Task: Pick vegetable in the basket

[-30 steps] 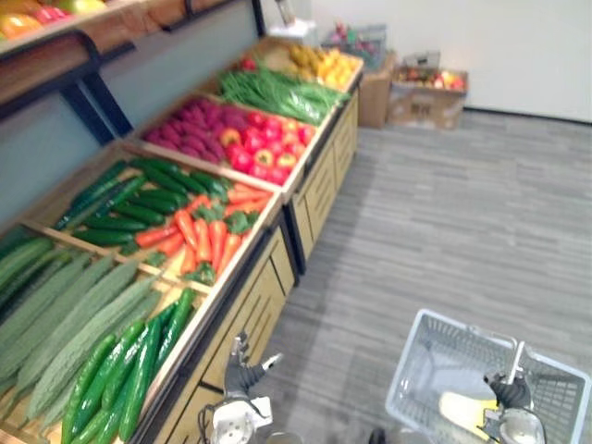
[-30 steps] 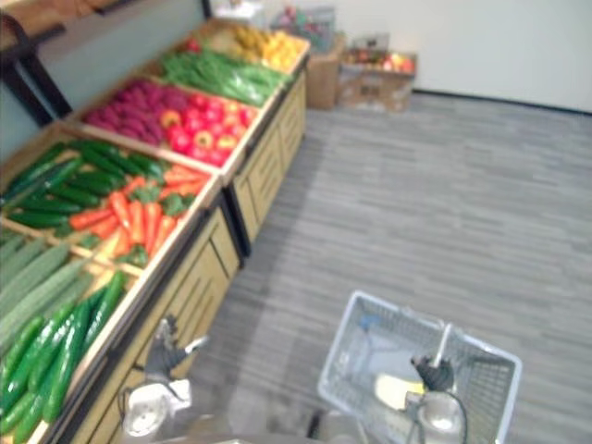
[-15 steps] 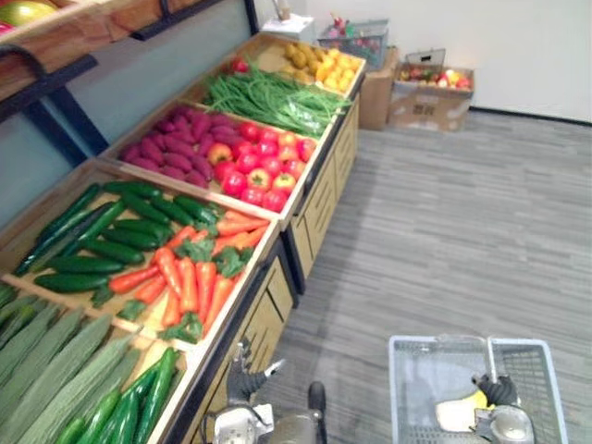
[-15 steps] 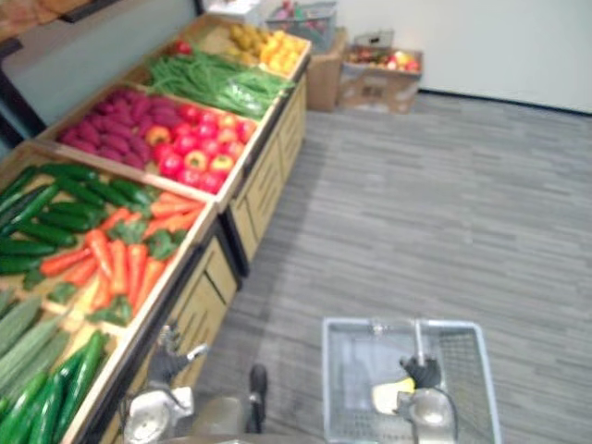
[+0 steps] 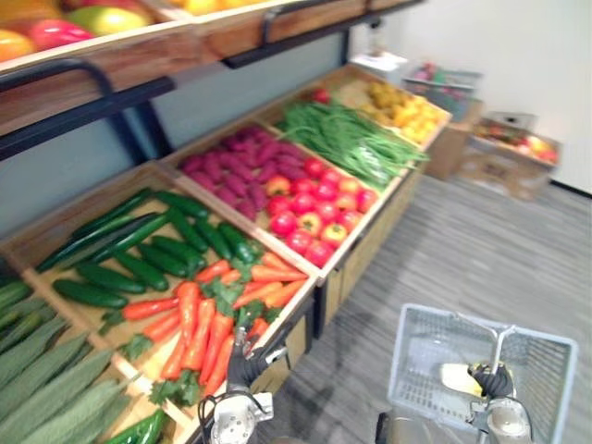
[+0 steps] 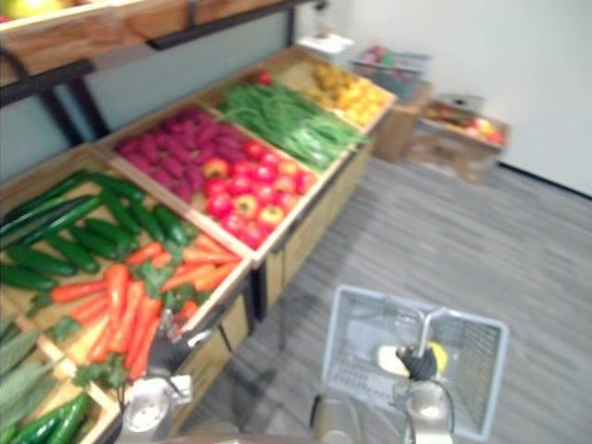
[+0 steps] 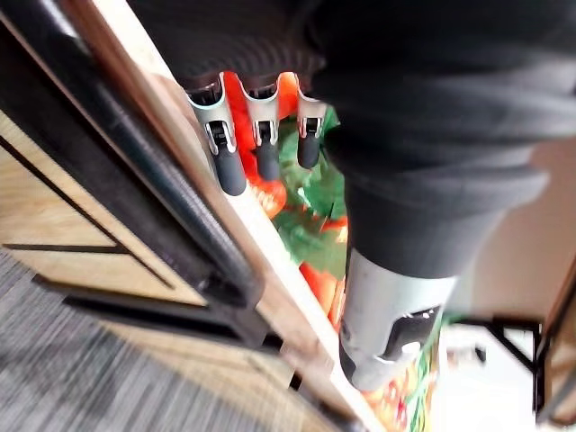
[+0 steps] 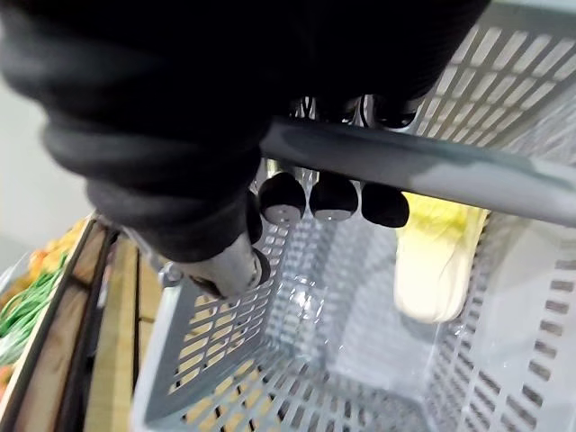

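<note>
My right hand (image 5: pixel 493 381) curled round grey handle (image 8: pixel 432 166) of grey basket (image 5: pixel 421 333), holding it over floor beside produce stand. Pale yellow vegetable (image 8: pixel 436 261) lies on basket bottom. My left hand (image 5: pixel 242 365) relaxed, fingers (image 7: pixel 229 162) loosely extended, gripping nothing, at wooden crate rim (image 7: pixel 265 265) just beside carrots (image 5: pixel 196 328)
</note>
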